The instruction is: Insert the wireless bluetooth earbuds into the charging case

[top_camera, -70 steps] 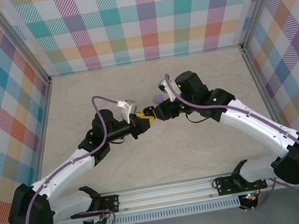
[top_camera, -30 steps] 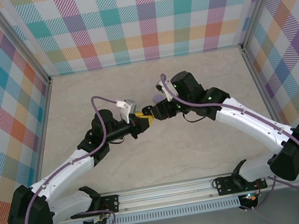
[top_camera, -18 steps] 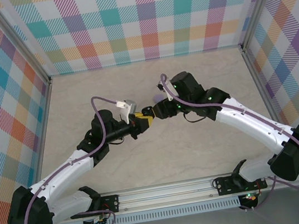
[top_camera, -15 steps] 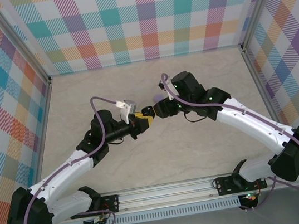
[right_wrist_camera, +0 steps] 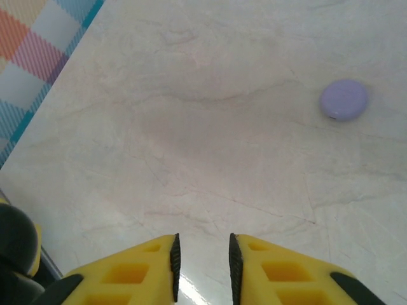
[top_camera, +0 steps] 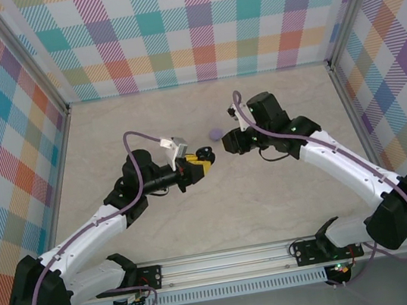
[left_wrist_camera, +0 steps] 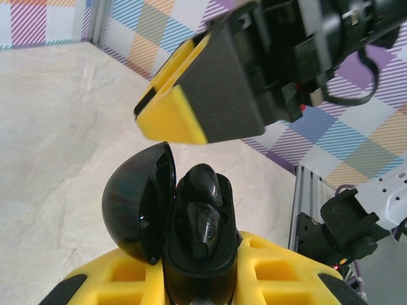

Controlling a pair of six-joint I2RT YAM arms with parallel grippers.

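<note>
My left gripper is shut on the black charging case, held up with its round lid swung open to the left. Two black earbuds lie inside it: one stands up at the top end, the other lies lower in its well. My right gripper hangs just right of the case, apart from it. Its jaws stand a little apart with nothing between them. One of its yellow fingers hangs over the case in the left wrist view.
A round lavender puck lies on the marble tabletop just behind the two grippers. Checked walls close in the back and sides. The metal rail with the arm bases runs along the near edge.
My right gripper has pulled back to the right, away from the case, and its jaws have narrowed. The lavender puck now shows. The left arm has stayed put.
</note>
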